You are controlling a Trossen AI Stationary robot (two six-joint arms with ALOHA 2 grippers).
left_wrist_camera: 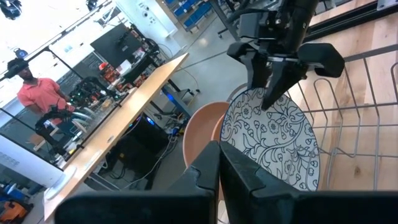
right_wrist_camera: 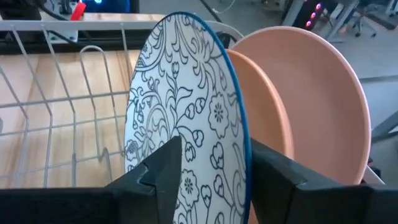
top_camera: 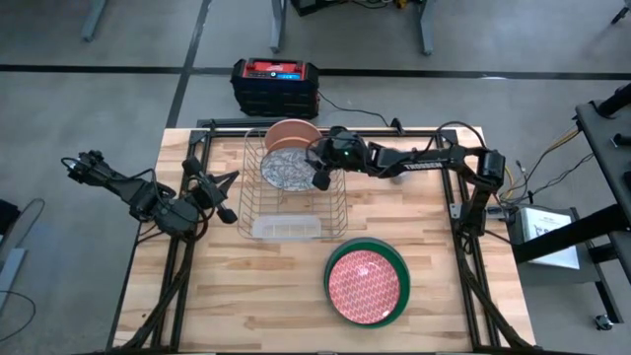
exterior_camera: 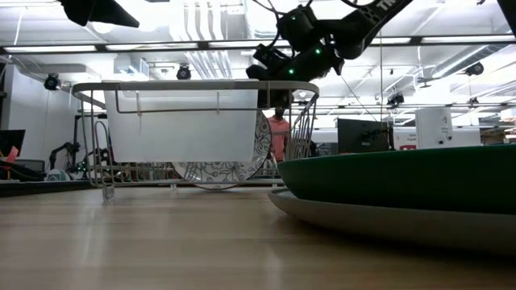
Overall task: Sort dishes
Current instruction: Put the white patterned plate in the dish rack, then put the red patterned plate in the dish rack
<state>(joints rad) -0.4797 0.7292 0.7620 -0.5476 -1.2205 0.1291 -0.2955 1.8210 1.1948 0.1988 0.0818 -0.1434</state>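
White with a dark floral pattern, the patterned plate (right_wrist_camera: 186, 130) stood on edge in the wire rack (top_camera: 291, 187), just before the salmon plate (right_wrist_camera: 311, 106); the right pincer (right_wrist_camera: 211, 165) straddled its rim, open, so a careless withdrawal might tip it; the left pincer (left_wrist_camera: 219, 168) waited nearly closed; no writing was legible.

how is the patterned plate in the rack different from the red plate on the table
The patterned plate stands on edge in the wire rack; the red plate lies flat, stacked on a green plate. The patterned one is white with dark floral lines; the red one has a fine lattice print. Both are round.
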